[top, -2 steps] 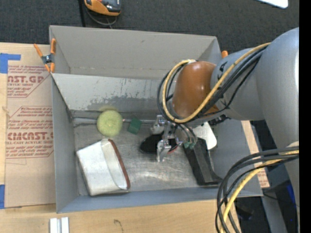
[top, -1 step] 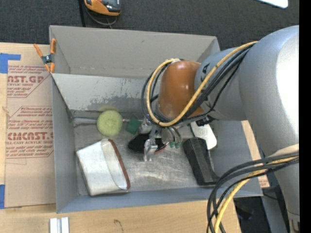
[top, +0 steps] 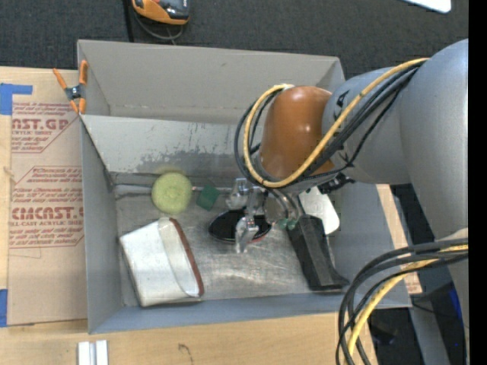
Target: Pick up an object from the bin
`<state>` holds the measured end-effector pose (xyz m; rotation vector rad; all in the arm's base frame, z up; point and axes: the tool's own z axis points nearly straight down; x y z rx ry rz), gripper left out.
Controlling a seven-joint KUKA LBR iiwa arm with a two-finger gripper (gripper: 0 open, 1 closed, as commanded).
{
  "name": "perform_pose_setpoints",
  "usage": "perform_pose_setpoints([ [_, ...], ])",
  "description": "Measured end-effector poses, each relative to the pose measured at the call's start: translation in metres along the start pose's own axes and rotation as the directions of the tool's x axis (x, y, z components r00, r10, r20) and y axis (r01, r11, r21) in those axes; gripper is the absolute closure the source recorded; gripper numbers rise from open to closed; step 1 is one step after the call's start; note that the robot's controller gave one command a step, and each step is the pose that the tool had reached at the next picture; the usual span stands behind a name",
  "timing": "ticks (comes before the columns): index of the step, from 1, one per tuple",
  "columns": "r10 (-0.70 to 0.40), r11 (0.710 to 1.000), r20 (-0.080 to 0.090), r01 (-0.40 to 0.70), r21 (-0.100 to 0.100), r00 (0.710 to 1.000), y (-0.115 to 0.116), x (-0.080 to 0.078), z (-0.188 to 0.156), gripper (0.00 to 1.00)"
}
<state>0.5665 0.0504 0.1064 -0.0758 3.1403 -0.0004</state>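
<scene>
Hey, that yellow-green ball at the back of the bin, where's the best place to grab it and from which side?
Likely from straight above, closing across the middle of the yellow-green ball, its widest part: it is round, with no edge or handle to catch. The small green block lies close on its right in the view, so grip front to back.

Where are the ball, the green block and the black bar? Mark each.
ball (top: 172, 192): camera view, on its middle.
green block (top: 207, 198): camera view, on its top face.
black bar (top: 313, 255): camera view, midway along its length.
</scene>
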Motion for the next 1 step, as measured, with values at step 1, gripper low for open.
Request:
perform_pose_setpoints([
  [1,-0.222,0.975,-0.001,0.222,-0.001,0.975,0.0014,-0.0049,-0.2143,1.0],
])
